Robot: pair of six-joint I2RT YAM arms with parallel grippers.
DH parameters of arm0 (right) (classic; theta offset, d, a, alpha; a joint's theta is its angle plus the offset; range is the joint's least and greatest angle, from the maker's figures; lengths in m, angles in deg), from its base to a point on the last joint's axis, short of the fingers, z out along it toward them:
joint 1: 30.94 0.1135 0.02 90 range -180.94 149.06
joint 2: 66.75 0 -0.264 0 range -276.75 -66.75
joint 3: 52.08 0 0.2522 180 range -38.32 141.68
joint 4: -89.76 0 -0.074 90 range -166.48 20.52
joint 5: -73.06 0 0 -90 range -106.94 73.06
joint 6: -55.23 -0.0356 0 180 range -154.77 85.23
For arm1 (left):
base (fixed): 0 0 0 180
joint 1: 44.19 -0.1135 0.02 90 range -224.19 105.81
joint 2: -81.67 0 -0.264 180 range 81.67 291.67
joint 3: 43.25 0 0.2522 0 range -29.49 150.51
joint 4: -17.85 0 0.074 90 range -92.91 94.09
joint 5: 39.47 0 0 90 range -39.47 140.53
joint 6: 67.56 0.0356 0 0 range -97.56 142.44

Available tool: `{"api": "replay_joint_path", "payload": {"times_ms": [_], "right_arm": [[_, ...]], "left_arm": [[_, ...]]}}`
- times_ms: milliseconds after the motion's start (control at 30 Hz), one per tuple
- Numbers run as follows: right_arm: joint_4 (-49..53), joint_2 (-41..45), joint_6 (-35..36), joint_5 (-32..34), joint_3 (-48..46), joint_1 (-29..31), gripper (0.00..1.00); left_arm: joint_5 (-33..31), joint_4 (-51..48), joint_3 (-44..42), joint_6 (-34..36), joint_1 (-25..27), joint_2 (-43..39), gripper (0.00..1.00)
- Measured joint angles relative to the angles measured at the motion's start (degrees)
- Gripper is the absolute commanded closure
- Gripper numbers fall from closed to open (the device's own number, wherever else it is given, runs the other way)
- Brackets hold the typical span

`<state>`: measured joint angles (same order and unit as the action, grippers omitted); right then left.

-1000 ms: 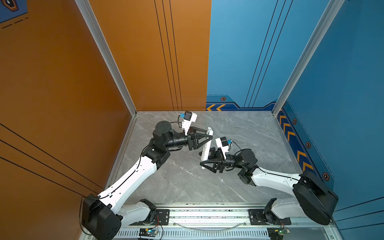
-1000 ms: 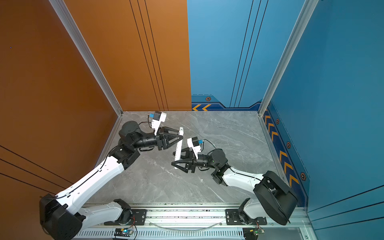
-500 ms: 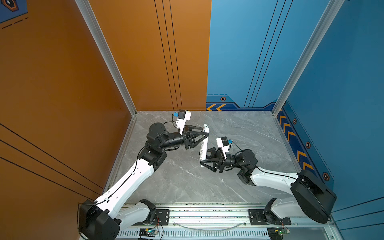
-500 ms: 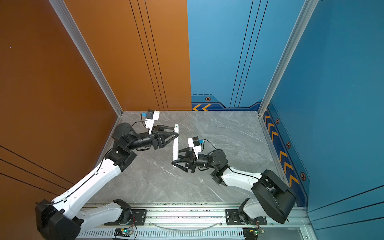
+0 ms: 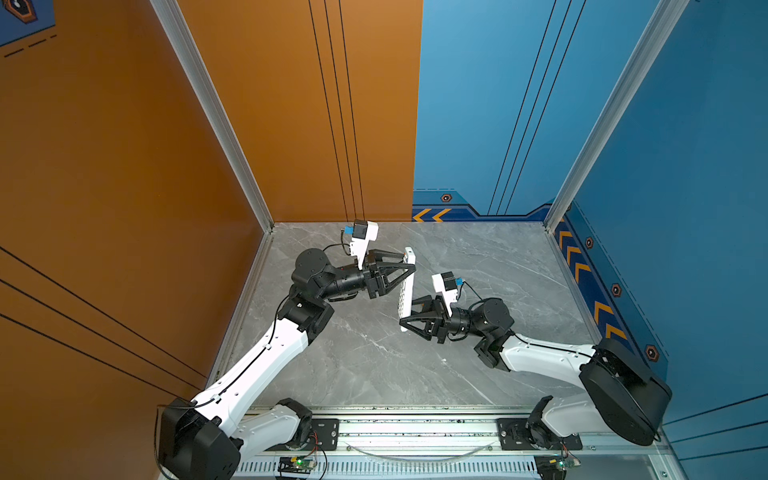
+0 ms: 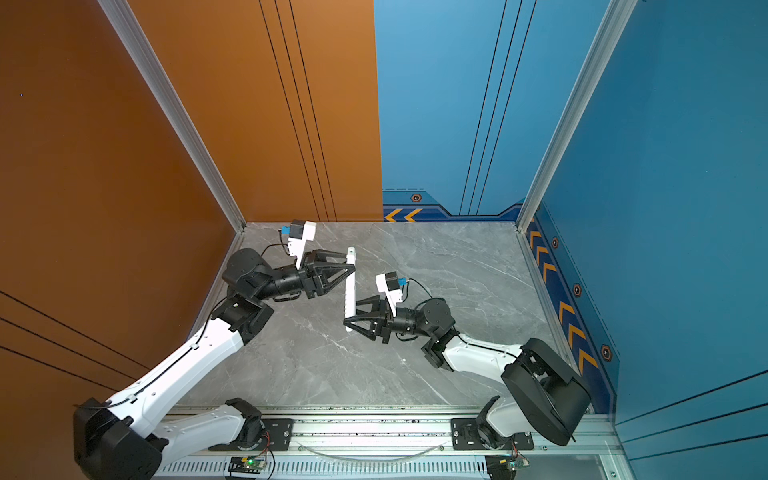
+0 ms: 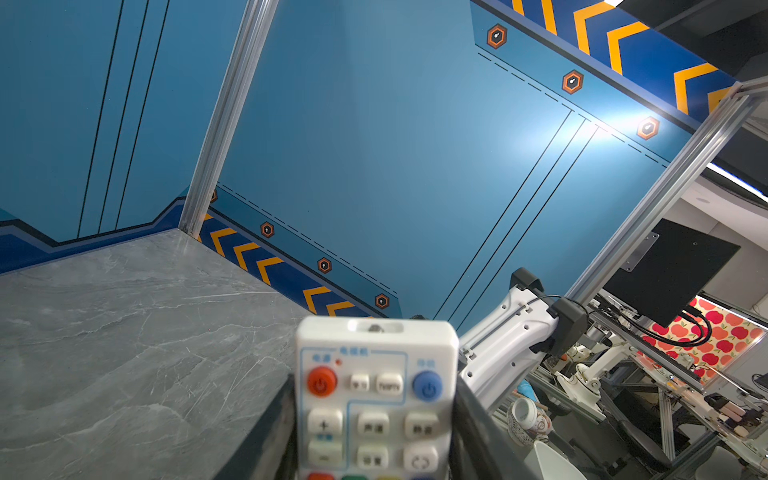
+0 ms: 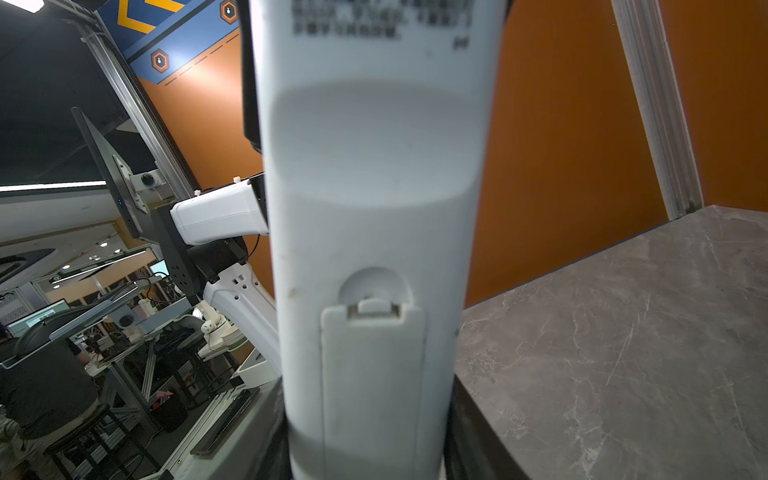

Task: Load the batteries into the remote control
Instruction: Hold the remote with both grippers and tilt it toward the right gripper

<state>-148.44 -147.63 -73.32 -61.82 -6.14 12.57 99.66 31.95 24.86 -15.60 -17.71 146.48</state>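
Remote control is held up off the grey surface, between both arms. Left gripper clamps its button end, buttons facing that wrist camera. Right gripper brackets the other end; fingers look about closed on it, contact unclear. Back cover still on, faces right wrist, probably for opening. Batteries not visible.
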Motion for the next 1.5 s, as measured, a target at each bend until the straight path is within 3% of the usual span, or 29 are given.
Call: {"api": "replay_joint_path", "payload": {"times_ms": [67,100,267,500,700,833,1000,1167,1500], "right_arm": [[0.6,0.0,0.4,0.1,0.0,-0.2,0.83],[1.1,0.1,0.7,0.1,-0.1,-0.3,0.84],[10.6,3.7,4.8,4.4,-0.5,-0.7,0.90],[36.6,11.7,17.5,19.8,1.9,1.1,1.00],[49.2,13.3,24.4,32.2,5.4,2.8,1.00],[55.5,13.3,26.6,39.3,6.9,4.9,1.00],[58.6,13.3,27.5,44.7,7.2,6.6,1.00],[59.2,13.3,28.3,47.2,7.2,8.2,1.00],[59.5,13.2,28.8,50.9,7.9,11.4,1.00]], "left_arm": [[-0.3,0.3,-0.2,-0.2,-0.3,0.0,0.07],[-0.9,0.4,-0.3,-0.6,-0.7,0.0,0.02],[-7.4,-8.8,0.2,3.5,-1.9,-0.1,0.02],[-18.5,-24.2,1.9,12.0,-1.7,-3.0,0.02],[-24.1,-29.0,1.9,13.7,-0.9,-6.5,0.02],[-28.2,-29.4,1.0,13.8,3.1,-7.8,0.02],[-34.1,-27.6,-1.7,13.3,9.6,-8.0,0.02],[-38.9,-25.4,-3.6,11.4,10.8,-7.9,0.01],[-43.2,-22.8,-3.6,9.2,10.8,-6.0,0.21]]}}
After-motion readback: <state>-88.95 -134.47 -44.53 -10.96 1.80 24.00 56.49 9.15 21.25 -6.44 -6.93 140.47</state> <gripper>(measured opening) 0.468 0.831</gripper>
